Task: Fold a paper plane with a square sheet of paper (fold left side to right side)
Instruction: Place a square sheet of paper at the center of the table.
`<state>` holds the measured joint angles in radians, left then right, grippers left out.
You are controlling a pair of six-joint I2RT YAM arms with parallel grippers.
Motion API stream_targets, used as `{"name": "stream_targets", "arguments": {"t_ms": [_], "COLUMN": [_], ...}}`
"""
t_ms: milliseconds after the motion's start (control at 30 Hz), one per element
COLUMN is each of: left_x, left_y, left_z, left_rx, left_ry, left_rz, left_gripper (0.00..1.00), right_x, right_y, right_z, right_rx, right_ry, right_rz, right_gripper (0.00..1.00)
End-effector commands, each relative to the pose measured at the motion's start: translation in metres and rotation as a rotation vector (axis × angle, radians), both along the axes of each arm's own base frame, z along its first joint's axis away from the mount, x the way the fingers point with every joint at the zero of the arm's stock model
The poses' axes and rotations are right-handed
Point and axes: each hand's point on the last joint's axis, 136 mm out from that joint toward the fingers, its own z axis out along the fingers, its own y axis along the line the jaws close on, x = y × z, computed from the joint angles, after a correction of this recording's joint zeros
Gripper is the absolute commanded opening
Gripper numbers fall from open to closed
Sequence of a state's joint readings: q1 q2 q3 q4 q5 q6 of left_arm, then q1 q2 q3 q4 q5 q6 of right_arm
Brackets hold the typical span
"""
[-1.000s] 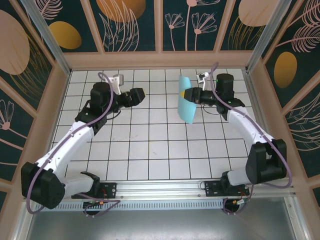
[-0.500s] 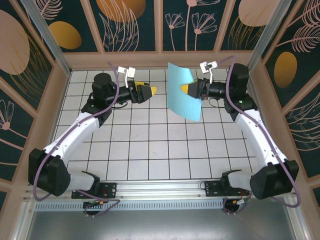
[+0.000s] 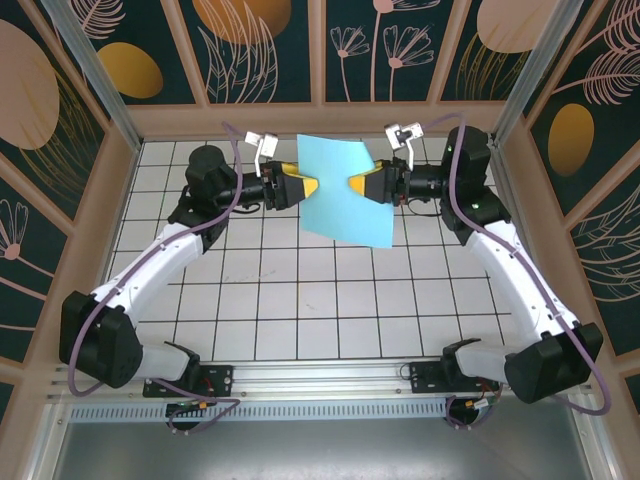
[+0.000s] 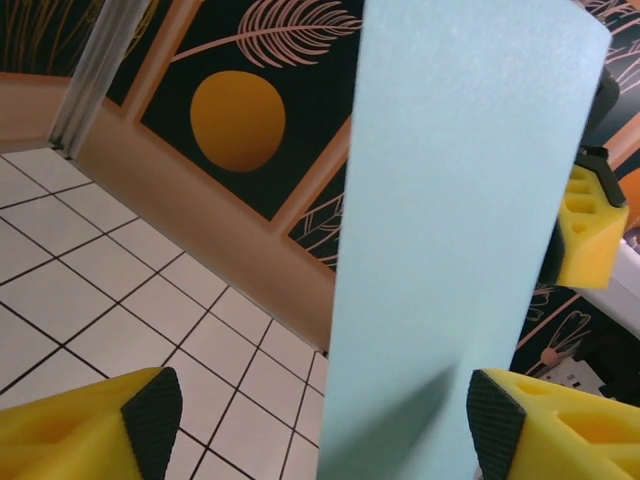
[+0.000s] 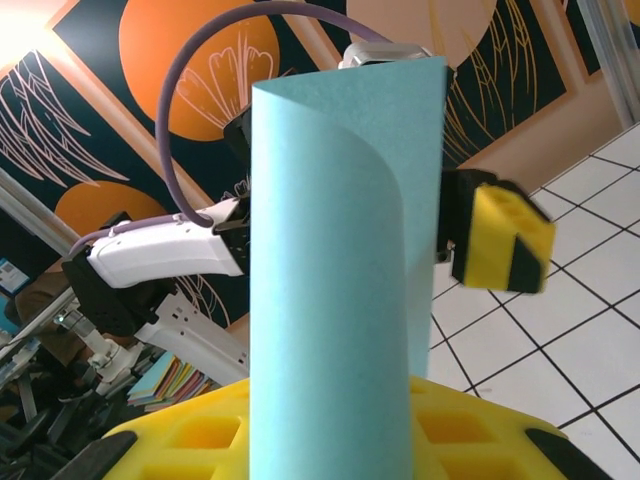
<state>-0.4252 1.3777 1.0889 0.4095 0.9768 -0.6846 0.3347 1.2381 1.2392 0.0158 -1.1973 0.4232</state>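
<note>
The square sheet of paper (image 3: 345, 195) hangs in the air over the back of the table, turquoise and slightly curled. My right gripper (image 3: 358, 186) is shut on its right edge; in the right wrist view the sheet (image 5: 340, 300) rises straight out of the yellow fingers (image 5: 470, 430). My left gripper (image 3: 308, 187) is at the sheet's left edge, open. In the left wrist view the sheet (image 4: 460, 230) stands between the wide-apart pads (image 4: 150, 415), closer to the right-hand one. No paper plane shape is visible; the sheet is unfolded.
The white grid table (image 3: 300, 290) lies below both arms. A wooden wall (image 3: 320, 120) with patterned panels runs close behind the grippers. Side walls flank the table, and an aluminium rail (image 3: 320, 375) carries the arm bases at the front.
The right gripper swung the sheet left and turned it flatter toward the camera. The left gripper advanced right until its open jaws straddle the sheet's left edge.
</note>
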Motion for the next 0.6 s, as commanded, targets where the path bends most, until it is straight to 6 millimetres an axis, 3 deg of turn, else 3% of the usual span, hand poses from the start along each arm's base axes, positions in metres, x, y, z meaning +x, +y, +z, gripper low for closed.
{"name": "stream_targets", "arguments": {"t_ms": [0,100,233,433,467,567], "left_x": [-0.009,-0.009,-0.005,0.008,0.009,0.015], "left_y": [-0.002,-0.001,0.001,0.004,0.006,0.009], "left_z": [0.014,0.009,-0.007,-0.061,-0.084,-0.128], "left_rx": [-0.025,-0.016,0.019,0.087,0.115,0.168], "left_ry": [-0.056,-0.045,-0.005,0.16,0.221,0.352], "left_rz": [-0.046,-0.031,-0.001,0.086,0.106,0.149], "left_gripper": [0.56,0.33,0.02,0.0,0.0,0.0], "right_x": [0.009,0.024,0.044,0.088,0.095,0.108], "right_y": [-0.002,-0.01,-0.024,-0.07,-0.081,-0.106], "right_z": [0.001,-0.014,-0.039,-0.102,-0.115,-0.15], "right_rx": [-0.009,-0.03,-0.084,-0.239,-0.258,-0.305], "right_ry": [-0.022,0.022,0.085,0.241,0.276,0.365], "right_rz": [-0.032,-0.089,-0.19,-0.477,-0.53,-0.65], "right_gripper": [0.3,0.31,0.45,0.71,0.75,0.79]}}
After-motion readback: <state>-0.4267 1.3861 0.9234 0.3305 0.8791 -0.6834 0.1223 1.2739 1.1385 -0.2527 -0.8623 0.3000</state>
